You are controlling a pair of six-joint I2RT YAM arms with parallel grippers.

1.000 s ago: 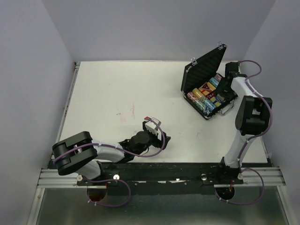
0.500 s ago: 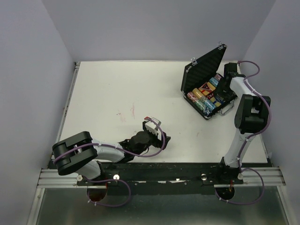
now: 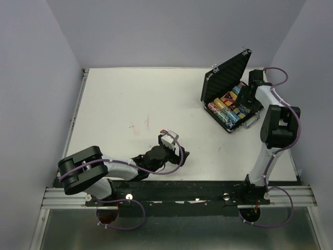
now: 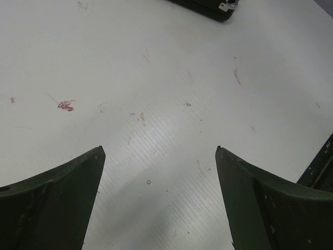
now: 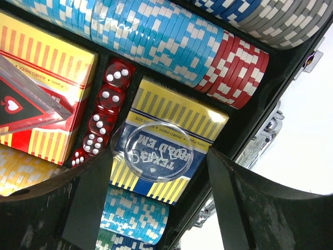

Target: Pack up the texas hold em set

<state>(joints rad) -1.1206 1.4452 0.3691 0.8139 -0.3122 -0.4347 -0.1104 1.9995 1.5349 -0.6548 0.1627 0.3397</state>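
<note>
R hand [image 5: 158,152] is down inside the open case [image 3: 226,78], fingers [image 5: 47,208] spread wide, nothing gripped. Clear disc [image 5: 152,151] lies flat on the blue card deck [image 5: 182,122], in the gap between the fingertips. One fingertip sits just beside its rim, can't tell if touching; the other stands apart.

Row of red dice [image 5: 101,114] fills the slot between the blue deck and the red-yellow deck [image 5: 47,67]. Triangular marker [image 5: 21,107], clear plastic w/ a dark face, lies tilted on the red-yellow deck.

Chip rows run along both sides of the decks:
- light-blue chips [image 5: 151,36] and red chips [image 5: 237,67] in one row
- grey and dark-blue chips [image 5: 276,15] in the row beyond
- yellow chips [image 5: 21,169] in a row on the opposite side of the decks, w/ more light-blue ones along it

From above, the case sits at the far right of the white tabletop [image 3: 130,99], ribbed lid up and leaning away from the R arm, silver handle [image 3: 252,122] on the near-right edge.

L hand [image 4: 158,151] is low near the front edge of the tabletop, well apart from the case. Its fingers are wide open w/ only bare surface between them. A few small red marks [image 4: 65,105] show on the tabletop ahead of it. One case corner shows at the top edge of the L wrist view.
</note>
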